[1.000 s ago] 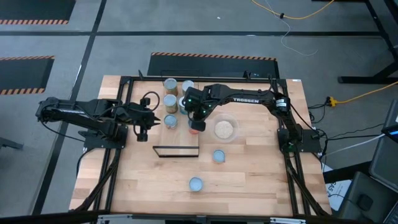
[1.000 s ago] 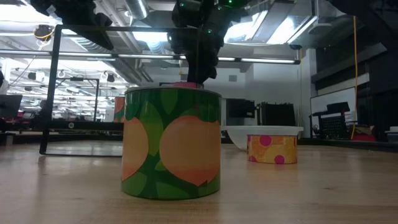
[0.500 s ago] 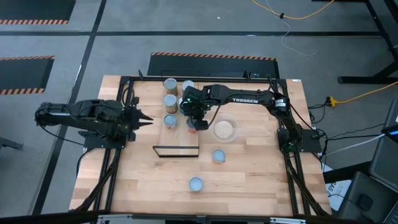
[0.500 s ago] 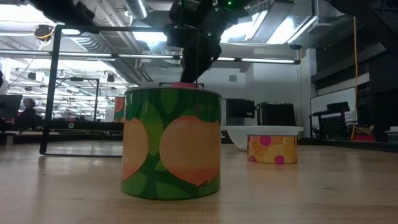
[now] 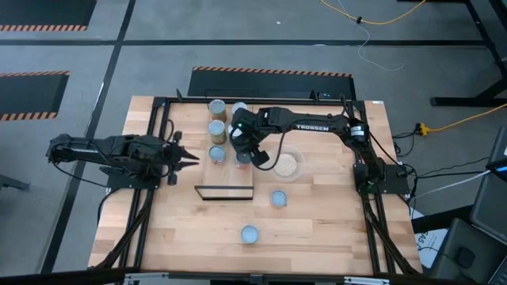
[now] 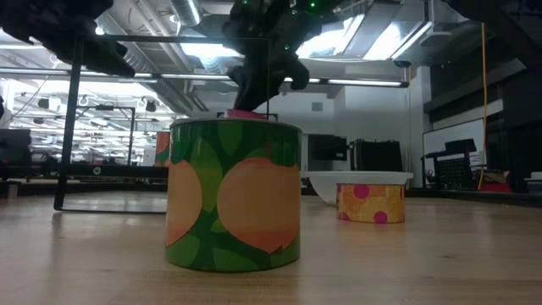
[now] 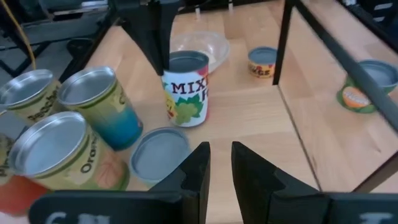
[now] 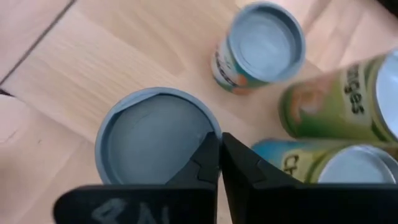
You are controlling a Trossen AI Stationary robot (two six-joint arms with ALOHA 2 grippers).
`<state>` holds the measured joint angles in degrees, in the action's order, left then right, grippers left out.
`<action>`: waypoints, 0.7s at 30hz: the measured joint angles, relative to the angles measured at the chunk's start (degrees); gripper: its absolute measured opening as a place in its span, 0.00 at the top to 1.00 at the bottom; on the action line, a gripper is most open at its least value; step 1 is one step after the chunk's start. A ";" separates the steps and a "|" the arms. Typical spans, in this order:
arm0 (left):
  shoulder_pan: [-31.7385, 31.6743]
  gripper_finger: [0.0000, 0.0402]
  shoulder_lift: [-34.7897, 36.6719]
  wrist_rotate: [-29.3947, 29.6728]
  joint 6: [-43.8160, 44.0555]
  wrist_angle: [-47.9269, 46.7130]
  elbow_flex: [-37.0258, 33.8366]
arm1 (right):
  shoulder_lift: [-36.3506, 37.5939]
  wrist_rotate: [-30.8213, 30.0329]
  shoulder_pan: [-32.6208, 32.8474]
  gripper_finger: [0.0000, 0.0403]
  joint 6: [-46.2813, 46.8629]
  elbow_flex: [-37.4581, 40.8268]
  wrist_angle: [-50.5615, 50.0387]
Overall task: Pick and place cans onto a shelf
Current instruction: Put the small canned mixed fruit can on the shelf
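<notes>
Roughly halfway, several cans (image 5: 215, 119) stand grouped by the shelf (image 5: 224, 191) while two wait on the counter (image 5: 317, 229); right pincer (image 8: 219, 155) pressed together, left pincer (image 7: 219, 163) slightly spread.

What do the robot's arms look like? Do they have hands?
Both arms are black and jointed, with black cables along them. The right arm has white TROSSEN lettering and a green light. Each ends in two flat black fingers, like a pincer, not a hand.

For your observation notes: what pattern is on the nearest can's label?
Orange fruit on green leaves, clearest in the low view: the can.
</notes>
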<state>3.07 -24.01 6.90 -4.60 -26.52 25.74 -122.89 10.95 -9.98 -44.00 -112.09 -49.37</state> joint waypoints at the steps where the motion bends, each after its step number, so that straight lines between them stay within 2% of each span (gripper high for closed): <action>1: 0.00 0.86 0.00 -0.52 0.00 0.36 -0.04 | 0.00 0.64 0.00 0.97 -0.85 0.00 0.04; 7: 0.00 0.86 0.00 -1.92 -0.02 1.27 -0.04 | 0.00 1.17 0.04 0.96 -5.65 0.00 1.59; 21: 0.00 0.86 0.00 -1.92 -0.02 1.48 -0.04 | 0.02 1.15 0.04 0.93 -6.02 0.00 2.98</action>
<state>3.07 -24.01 4.97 -4.62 -25.04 25.69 -122.87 12.10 -9.93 -50.02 -112.09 -46.39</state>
